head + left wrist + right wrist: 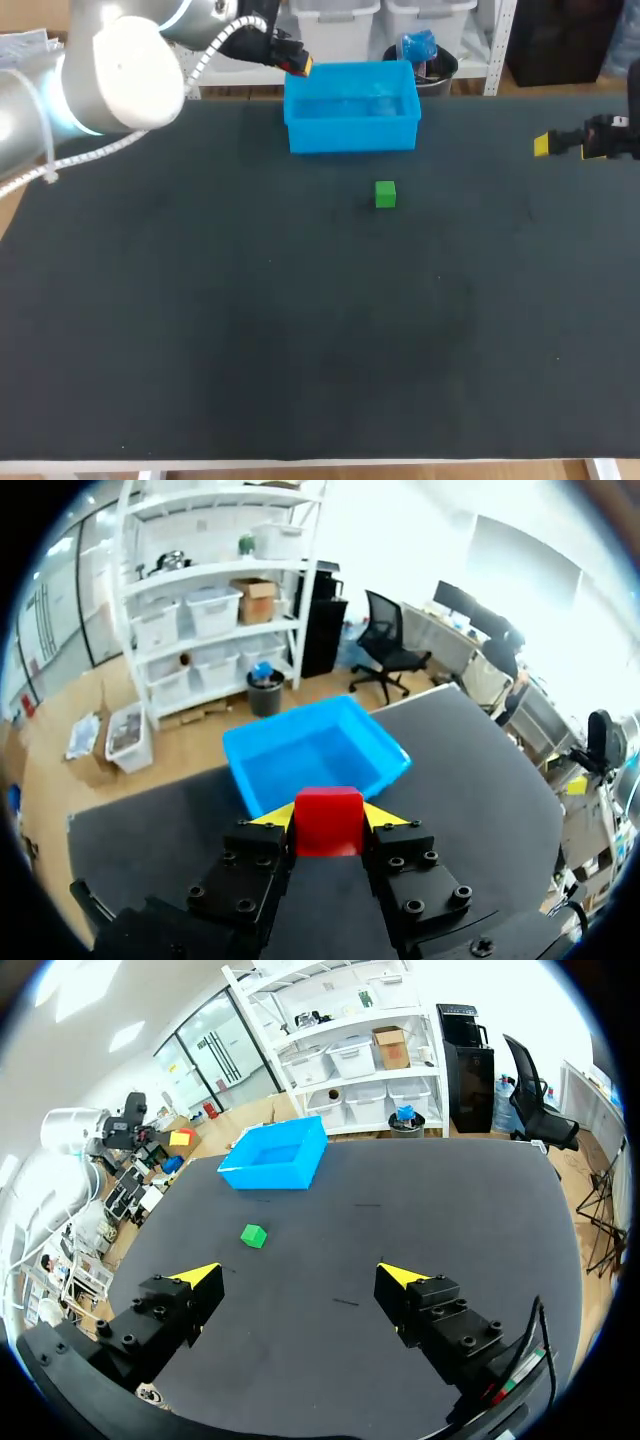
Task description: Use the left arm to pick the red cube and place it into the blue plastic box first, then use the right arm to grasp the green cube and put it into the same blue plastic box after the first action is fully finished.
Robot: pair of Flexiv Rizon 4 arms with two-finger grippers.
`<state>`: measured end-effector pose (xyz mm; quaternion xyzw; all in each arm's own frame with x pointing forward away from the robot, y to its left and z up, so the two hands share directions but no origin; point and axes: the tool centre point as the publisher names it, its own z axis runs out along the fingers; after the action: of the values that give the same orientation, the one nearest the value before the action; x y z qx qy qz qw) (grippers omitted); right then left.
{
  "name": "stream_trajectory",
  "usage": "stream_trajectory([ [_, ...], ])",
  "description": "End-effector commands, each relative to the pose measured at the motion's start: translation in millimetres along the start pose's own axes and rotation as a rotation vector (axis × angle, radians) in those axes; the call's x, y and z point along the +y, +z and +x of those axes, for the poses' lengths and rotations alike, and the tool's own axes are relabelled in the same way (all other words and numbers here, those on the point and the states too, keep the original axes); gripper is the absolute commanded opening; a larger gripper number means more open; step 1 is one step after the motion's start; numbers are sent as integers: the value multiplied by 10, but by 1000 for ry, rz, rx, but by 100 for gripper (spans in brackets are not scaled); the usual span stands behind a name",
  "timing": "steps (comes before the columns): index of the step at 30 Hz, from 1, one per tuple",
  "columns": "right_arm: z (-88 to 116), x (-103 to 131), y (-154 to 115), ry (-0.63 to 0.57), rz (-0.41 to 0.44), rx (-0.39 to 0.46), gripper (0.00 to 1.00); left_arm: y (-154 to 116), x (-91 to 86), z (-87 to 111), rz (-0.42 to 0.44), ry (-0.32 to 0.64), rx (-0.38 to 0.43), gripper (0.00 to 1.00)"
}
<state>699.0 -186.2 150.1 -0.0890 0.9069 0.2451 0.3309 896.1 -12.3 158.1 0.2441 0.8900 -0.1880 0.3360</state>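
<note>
Closest to the head camera is the left arm [120, 70], its big white joint filling the far left corner, with the rest of the arm stretching toward the far side of the table [300, 330]. The left gripper [328, 818] hangs at the far left corner of the box [350, 135], raised off the table. Its two yellow-tipped fingers are clamped on the red cube [328, 825] from both sides. From the left wrist, the cube stands upright between the tips, and the box lies just ahead of it, open side up. The cube is not down inside the box. Whether it is over the rim or just short of it, I cannot tell.

The box rests at the far edge of the table, about the middle. The green cube [385, 194] lies on the table on the box's near side, a little right of its middle. It is near the box but apart from its wall, and neither gripper touches it.

The right gripper [300, 1278] hangs at the right of the table, well apart from both the green cube and the box. Its fingers are spread wide over bare table. From the right wrist, the green cube lies ahead of the fingers, with the box beyond it and the left gripper with the red cube at the box's far left corner
</note>
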Motion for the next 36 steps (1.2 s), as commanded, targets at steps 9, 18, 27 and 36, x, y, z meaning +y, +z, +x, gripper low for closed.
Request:
stream_trajectory([
  [9, -2, 1, 5, 0, 2, 0, 100, 704, 123, -376, 54, 59, 0, 0],
  [18, -2, 1, 5, 0, 2, 0, 100, 936, 222, -402, 62, 56, 32, 0],
  [27, -2, 1, 5, 0, 2, 0, 100, 1139, 309, -360, 57, 53, 67, 0],
  [36, -2, 1, 5, 0, 2, 0, 100, 1330, 356, -234, 52, 39, 118, 0],
])
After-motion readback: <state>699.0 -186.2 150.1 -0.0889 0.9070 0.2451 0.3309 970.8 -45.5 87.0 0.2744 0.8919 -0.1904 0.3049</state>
